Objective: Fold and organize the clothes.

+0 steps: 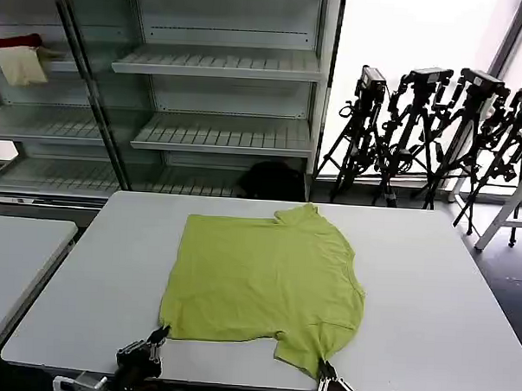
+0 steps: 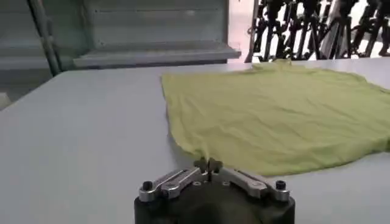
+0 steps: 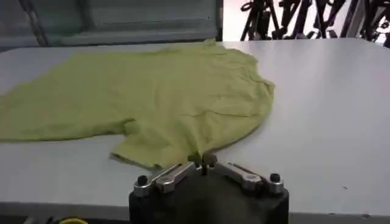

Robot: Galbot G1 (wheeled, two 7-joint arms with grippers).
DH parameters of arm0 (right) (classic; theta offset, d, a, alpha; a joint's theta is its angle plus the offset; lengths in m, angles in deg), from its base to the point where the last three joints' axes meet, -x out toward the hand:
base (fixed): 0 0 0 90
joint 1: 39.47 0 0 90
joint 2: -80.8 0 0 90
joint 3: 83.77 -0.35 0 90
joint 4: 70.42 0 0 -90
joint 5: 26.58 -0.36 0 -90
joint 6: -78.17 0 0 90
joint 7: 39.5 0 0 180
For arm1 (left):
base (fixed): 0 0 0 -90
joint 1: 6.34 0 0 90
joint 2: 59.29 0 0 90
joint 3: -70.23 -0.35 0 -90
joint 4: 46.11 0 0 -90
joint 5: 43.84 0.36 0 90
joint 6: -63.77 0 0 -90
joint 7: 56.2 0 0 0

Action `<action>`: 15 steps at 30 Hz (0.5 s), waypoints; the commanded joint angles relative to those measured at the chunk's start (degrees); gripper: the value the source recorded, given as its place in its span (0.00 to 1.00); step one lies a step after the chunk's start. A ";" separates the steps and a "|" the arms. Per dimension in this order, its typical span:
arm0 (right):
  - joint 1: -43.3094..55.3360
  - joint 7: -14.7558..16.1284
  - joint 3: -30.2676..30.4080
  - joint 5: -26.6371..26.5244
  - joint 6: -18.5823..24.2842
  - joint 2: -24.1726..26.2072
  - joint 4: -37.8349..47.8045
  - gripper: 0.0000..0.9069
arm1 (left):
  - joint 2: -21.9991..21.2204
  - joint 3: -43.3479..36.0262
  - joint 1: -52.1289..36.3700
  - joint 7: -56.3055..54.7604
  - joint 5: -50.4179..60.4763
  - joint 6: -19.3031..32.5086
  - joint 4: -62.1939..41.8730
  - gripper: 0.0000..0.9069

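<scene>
The clothes are one lime yellow-green T-shirt, lying flat on the white table with its neck toward the right. My left gripper is at the shirt's near left corner, shut on the cloth there. In the left wrist view the shirt spreads away from the left gripper, whose tips pinch its corner. My right gripper is at the near right sleeve, shut on its edge. The right wrist view shows the shirt and the right gripper pinching the sleeve.
Metal shelving stands behind the table, with red and cream cloths on an upper left shelf. Camera tripods crowd the back right. A second table lies to the left. Bare tabletop surrounds the shirt on both sides.
</scene>
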 commanded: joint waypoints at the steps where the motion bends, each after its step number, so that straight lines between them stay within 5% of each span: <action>1: 1.93 0.11 -0.49 -1.24 1.35 -0.30 -1.25 0.00 | -0.03 1.21 -2.91 -0.44 -3.36 -0.78 1.41 0.00; 15: 20.79 5.13 -6.47 -2.15 -9.99 -8.38 4.71 0.00 | -2.79 -0.40 -18.49 -1.39 -8.15 -7.12 -3.84 0.00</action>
